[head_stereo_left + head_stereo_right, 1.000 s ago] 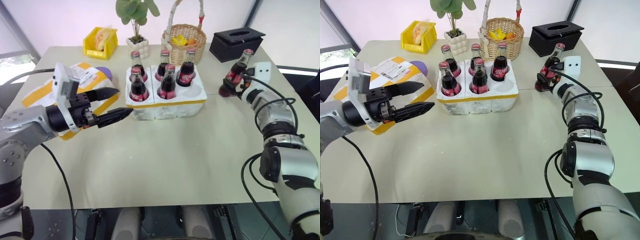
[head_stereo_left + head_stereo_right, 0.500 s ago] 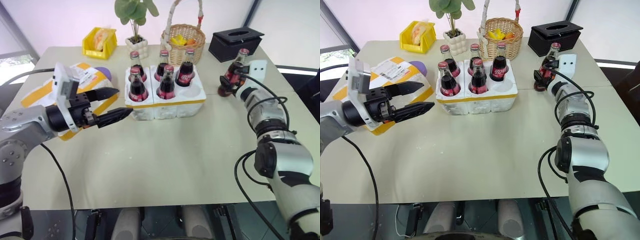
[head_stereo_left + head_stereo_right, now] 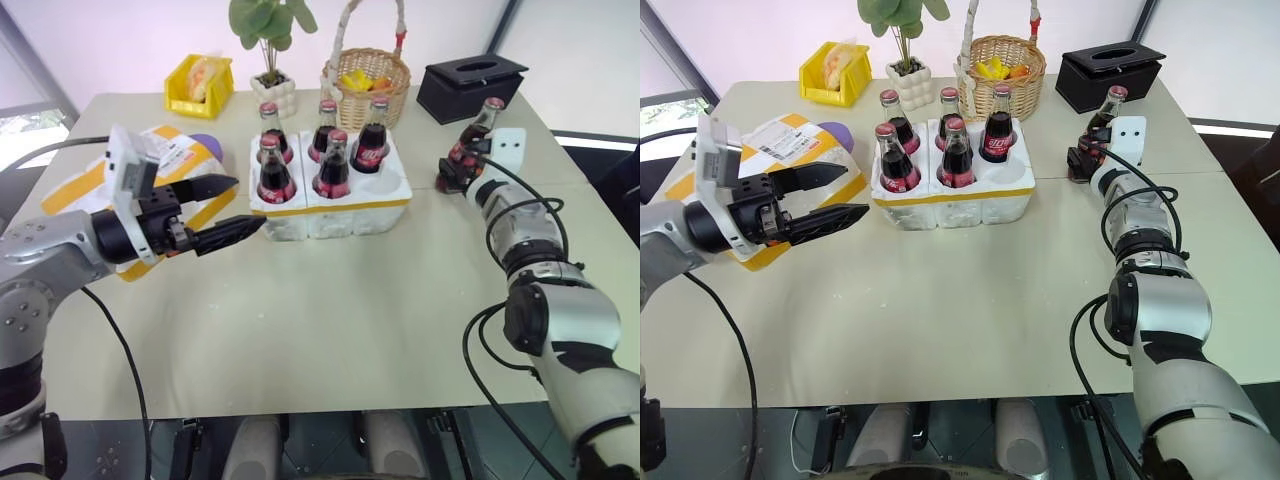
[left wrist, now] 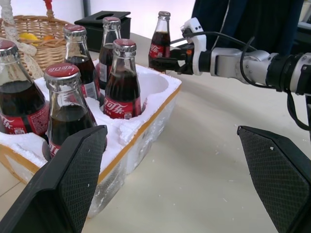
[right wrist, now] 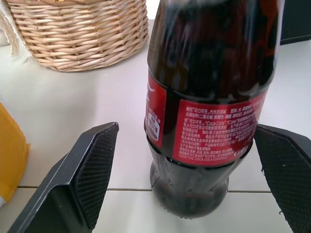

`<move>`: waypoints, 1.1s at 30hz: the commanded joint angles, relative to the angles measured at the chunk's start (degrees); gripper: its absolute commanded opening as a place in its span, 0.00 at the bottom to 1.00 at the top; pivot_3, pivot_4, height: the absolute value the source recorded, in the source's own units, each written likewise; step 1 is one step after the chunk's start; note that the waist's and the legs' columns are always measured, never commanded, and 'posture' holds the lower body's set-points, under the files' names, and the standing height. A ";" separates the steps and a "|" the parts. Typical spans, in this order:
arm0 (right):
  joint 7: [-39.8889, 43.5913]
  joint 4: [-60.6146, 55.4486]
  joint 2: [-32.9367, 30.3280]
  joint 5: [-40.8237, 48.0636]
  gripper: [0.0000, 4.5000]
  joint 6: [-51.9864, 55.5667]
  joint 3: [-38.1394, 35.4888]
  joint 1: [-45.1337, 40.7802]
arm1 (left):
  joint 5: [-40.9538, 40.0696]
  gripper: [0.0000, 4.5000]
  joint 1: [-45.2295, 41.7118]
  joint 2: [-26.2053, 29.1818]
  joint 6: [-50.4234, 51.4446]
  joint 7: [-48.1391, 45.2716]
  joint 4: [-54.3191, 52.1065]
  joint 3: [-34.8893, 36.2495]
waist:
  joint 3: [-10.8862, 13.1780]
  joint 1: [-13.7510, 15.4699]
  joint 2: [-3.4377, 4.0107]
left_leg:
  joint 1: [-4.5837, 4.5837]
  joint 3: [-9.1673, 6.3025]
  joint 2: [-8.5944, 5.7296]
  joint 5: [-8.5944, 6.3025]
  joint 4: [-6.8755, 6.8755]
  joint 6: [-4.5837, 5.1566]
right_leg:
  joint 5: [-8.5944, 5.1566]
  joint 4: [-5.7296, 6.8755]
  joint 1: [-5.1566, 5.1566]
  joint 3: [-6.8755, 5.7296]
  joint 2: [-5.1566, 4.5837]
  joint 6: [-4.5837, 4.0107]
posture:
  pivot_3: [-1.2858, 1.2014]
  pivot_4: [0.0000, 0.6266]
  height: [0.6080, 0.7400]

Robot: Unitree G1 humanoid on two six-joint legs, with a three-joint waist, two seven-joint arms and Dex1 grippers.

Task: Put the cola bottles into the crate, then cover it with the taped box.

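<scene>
The white crate (image 3: 330, 205) with a yellow tape strip stands mid-table and holds several cola bottles (image 3: 334, 165); its front right hole (image 4: 154, 83) is empty. One more cola bottle (image 3: 470, 140) stands alone on the table to the crate's right. My right gripper (image 3: 455, 170) is open around the lower part of this bottle, with a finger (image 5: 95, 170) on each side and a gap showing on one side. My left gripper (image 3: 232, 205) hovers open just left of the crate, holding nothing. The taped box (image 3: 160, 150) lies behind my left arm, partly hidden.
Along the far edge stand a wicker basket (image 3: 368, 75), a black tissue box (image 3: 472, 85), a potted plant (image 3: 272, 85) and a yellow bin (image 3: 202, 83). The near half of the table (image 3: 330, 320) is bare.
My right wrist has swung slightly leftward beside the lone bottle. The bottle, the crate and my left arm have kept their places.
</scene>
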 commanded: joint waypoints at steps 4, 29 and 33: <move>-0.34 -0.14 0.21 0.53 0.62 -1.83 -1.48 -2.48 | -1.05 1.00 -0.38 1.10 -0.49 0.05 -1.44 1.99 | 0.00 -0.03 0.00 | 0.00 0.00 0.00 0.00 0.00 0.00 | 0.00 0.00 0.00 0.00 0.00 0.00 | 0.52 0.24 1.00; 1.90 -2.96 -0.94 0.98 0.62 -2.77 -2.37 -2.52 | -0.49 1.00 -0.79 0.77 -0.88 -0.46 -0.95 1.03 | 0.01 -0.77 0.01 | 0.00 0.00 0.00 0.00 -0.01 0.00 | 0.01 0.00 0.00 0.00 0.00 0.01 | 0.52 0.24 1.00; 2.03 -3.08 -0.89 1.20 0.62 -2.70 -2.59 -2.44 | -0.33 1.00 -1.05 0.51 -1.03 -0.49 -0.69 0.67 | 0.01 -1.05 0.01 | 0.00 0.00 0.00 0.00 -0.01 0.00 | 0.01 0.00 0.00 0.00 0.00 0.01 | 0.52 0.24 1.00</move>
